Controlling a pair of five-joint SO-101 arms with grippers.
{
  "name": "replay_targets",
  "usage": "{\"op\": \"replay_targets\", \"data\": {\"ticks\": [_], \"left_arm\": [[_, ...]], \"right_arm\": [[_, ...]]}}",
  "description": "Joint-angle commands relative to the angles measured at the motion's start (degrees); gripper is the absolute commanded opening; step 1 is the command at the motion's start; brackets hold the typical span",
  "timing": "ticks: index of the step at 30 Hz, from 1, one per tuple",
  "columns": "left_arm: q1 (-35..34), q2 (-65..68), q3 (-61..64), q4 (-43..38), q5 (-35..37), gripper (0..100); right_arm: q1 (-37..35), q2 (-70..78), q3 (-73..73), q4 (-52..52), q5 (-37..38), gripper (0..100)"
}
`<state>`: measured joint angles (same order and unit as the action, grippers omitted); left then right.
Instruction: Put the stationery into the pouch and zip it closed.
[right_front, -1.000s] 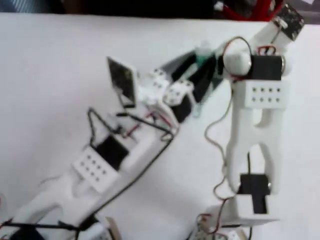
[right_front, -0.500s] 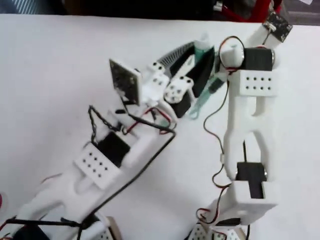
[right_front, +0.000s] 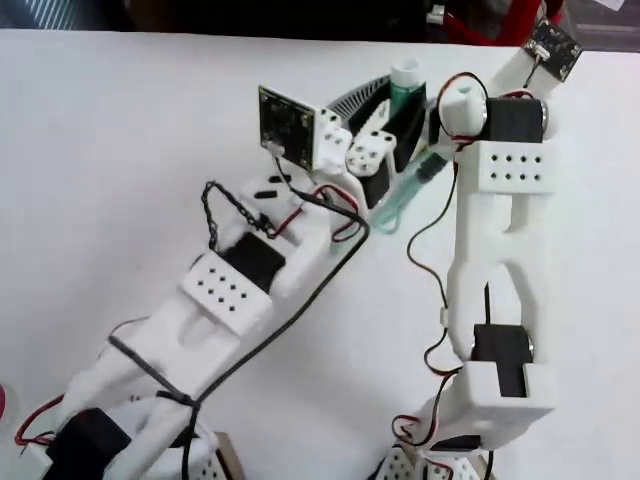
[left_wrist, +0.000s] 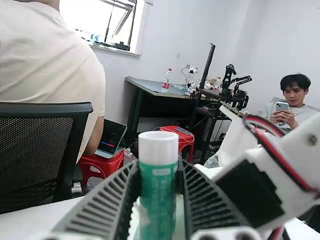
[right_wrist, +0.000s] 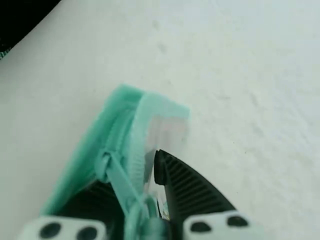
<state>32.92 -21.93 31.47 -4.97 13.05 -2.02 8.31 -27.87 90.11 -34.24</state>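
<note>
**A:** Where's the glue stick?

**B:** Upper middle of the overhead view. It stands upright with its white cap up, pinched between the ribbed fingers of the left gripper.

**A:** And the pouch?

**B:** Just below the stick in that view, slanting down toward the centre. The right gripper is clamped on its mint edge, right beside the zipper.

**A:** So the stick goes in next?

**B:** I'd judge so. I can't make out whether the mouth gapes wide enough, because the arms cover it from above.

**A:** How to do it well, then?

**B:** Bring the stick's lower end over the opening and tilt it along the pouch's length. Release it only once most of it is inside. The right arm should hold firm, so the edge doesn't fold shut or drag sideways.
</note>
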Motion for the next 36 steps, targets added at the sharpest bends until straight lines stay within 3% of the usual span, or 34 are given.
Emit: {"op": "replay_targets", "data": {"ticks": [1, 12, 17, 20, 24, 30, 36], "left_arm": [[-2.68, 0.66, -3.34, -1.41, -0.44, 3], [-7.25, 1.80, 0.00, -0.62, -0.53, 3], [-8.40, 2.15, 1.32, 2.46, -0.62, 4], [-8.04, 1.89, 2.64, 4.84, -0.62, 11], [-6.02, 1.89, 1.67, 11.16, -0.18, 16], [-4.53, 1.80, -3.60, 20.22, 0.00, 17], [-6.02, -1.89, -13.98, 34.37, 5.45, 22]], "right_arm": [[1.19, -1.36, -0.44, -1.45, 2.20, 1.8], [0.92, -5.67, -2.02, -5.93, 10.90, 1.8], [1.36, -9.19, -2.20, -11.12, 18.11, 2.1], [0.92, -11.74, -2.20, -11.56, 25.85, 2.2], [-0.31, -13.58, -1.85, -11.74, 32.35, 2.2], [-1.10, -13.58, -0.26, -9.71, 32.53, 2.2], [-0.92, -13.85, 4.04, -9.63, 32.53, 2.2]]}}
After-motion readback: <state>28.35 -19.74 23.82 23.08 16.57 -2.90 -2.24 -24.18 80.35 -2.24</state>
